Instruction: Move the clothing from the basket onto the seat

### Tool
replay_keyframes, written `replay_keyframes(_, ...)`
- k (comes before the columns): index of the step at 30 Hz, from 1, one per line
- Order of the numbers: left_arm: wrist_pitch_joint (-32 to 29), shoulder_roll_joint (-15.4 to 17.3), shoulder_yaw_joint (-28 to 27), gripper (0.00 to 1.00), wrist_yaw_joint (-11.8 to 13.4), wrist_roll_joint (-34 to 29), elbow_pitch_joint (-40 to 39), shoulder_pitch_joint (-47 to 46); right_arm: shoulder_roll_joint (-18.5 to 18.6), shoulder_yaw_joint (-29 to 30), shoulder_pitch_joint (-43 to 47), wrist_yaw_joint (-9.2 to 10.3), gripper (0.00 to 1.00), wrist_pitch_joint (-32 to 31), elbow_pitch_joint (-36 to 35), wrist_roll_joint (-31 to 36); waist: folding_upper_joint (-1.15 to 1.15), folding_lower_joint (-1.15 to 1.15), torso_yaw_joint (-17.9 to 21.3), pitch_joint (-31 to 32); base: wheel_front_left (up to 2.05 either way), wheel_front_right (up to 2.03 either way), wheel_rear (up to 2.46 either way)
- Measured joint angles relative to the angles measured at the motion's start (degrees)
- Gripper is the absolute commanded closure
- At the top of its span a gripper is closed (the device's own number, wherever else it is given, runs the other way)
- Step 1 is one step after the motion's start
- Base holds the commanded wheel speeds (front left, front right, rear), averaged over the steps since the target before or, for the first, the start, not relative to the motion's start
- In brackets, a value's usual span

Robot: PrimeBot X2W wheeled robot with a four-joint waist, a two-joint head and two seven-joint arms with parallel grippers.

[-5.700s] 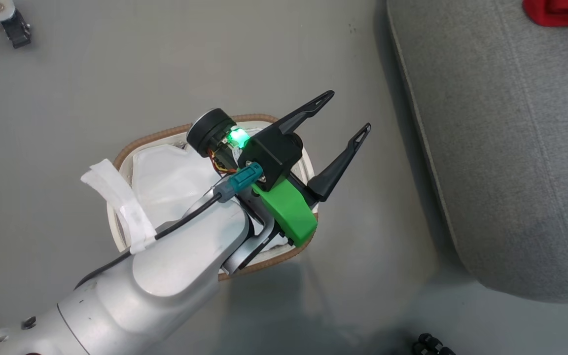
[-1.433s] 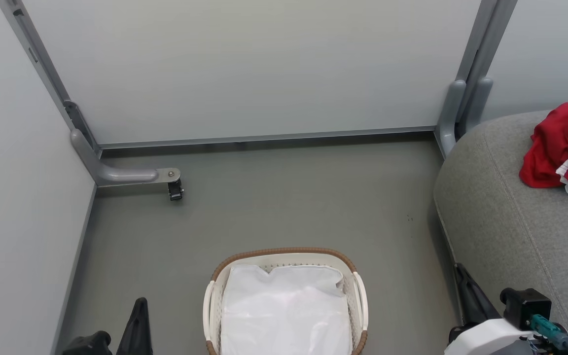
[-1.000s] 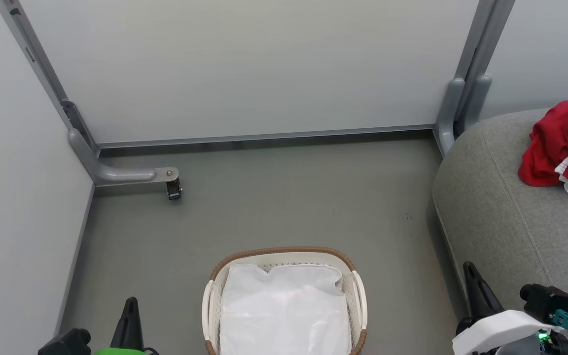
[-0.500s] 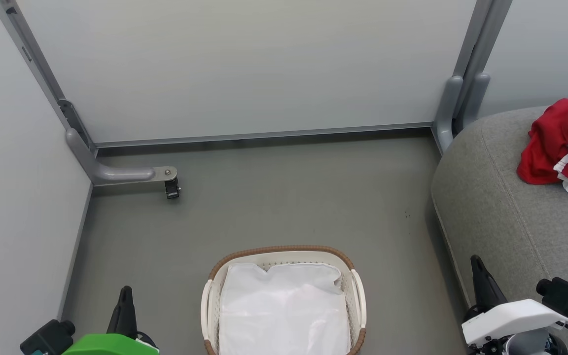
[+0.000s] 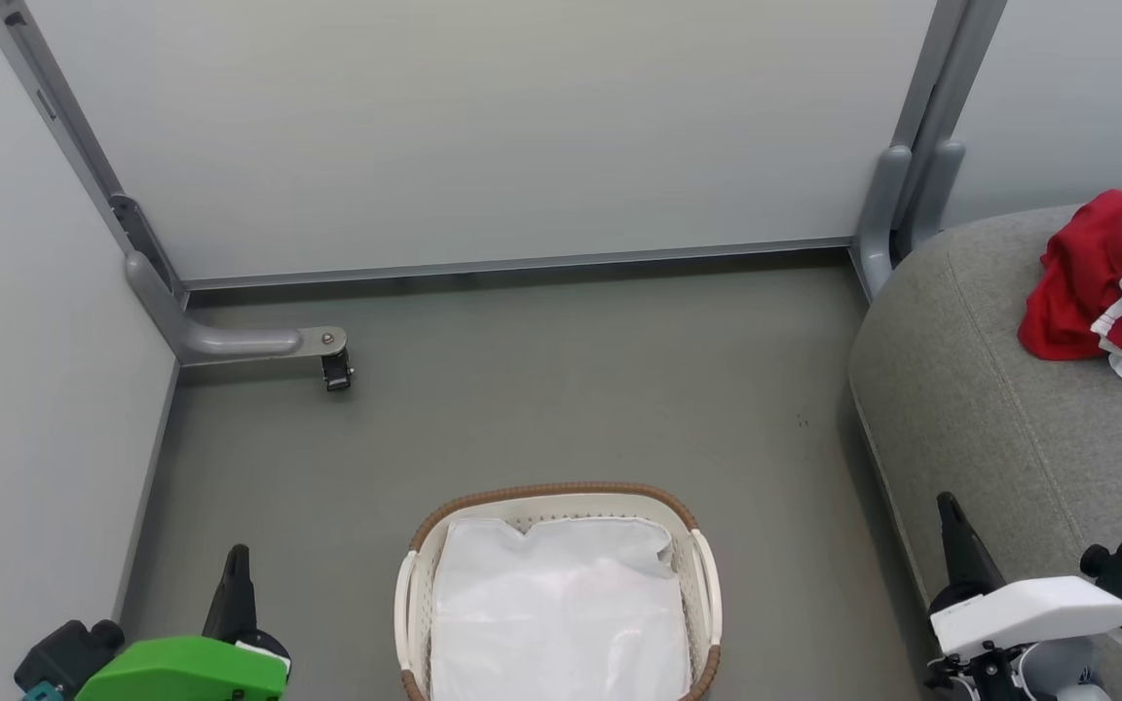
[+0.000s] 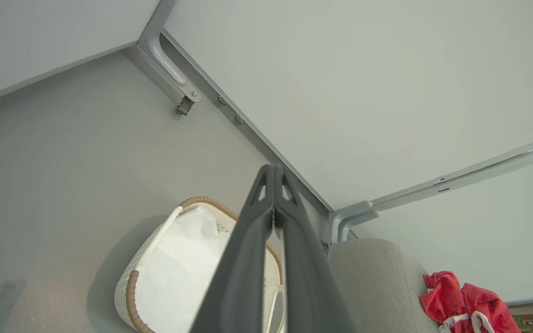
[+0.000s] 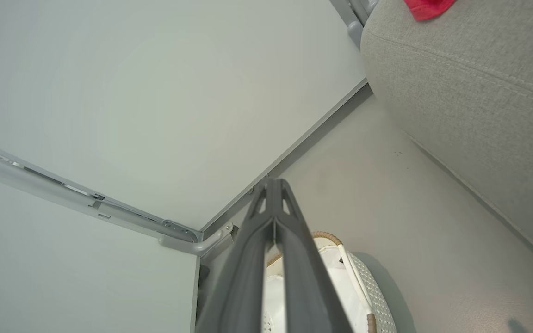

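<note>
**A:** What's changing right now?

**B:** Both arms are backing off toward the near corners. The left gripper (image 5: 238,555) is sliding out to the left of the basket (image 5: 561,490). The right gripper (image 5: 947,506) is sliding right, beside the near edge of the seat (image 5: 990,409). The head camera is also shifting a little, so the basket's slight drift isn't the basket moving.

**A:** And what are the fingers doing?

**B:** Both pairs are clenching tip to tip and gripping nothing. A few seconds back the left pair was spreading wide above the basket.

**A:** Where's the clothing (image 5: 1097,282) sitting?

**B:** It's lying in a red heap, white trim showing, at the far right of the seat, well apart from the basket. The basket is showing its white liner (image 5: 561,604) with no red in it.

**A:** So what are you making of that?

**B:** I'm judging that the transfer is done and the arms are settling into rest. Nothing in the basket is looking like it needs another reach.
</note>
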State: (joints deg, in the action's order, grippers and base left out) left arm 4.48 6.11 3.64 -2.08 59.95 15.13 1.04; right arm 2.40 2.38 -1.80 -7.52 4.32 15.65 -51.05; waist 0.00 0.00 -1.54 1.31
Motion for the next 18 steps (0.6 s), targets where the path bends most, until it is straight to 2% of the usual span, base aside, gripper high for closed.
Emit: replay_keyframes(18, -3.3, -1.0, -3.0, 1.0, -1.5, 9.1, -0.2, -1.8, 0.1, 1.1, -1.2, 0.0, 1.0, -3.1, -0.4, -11.7, 0.0, 0.0, 0.3, -0.3, 0.0, 0.0, 0.0)
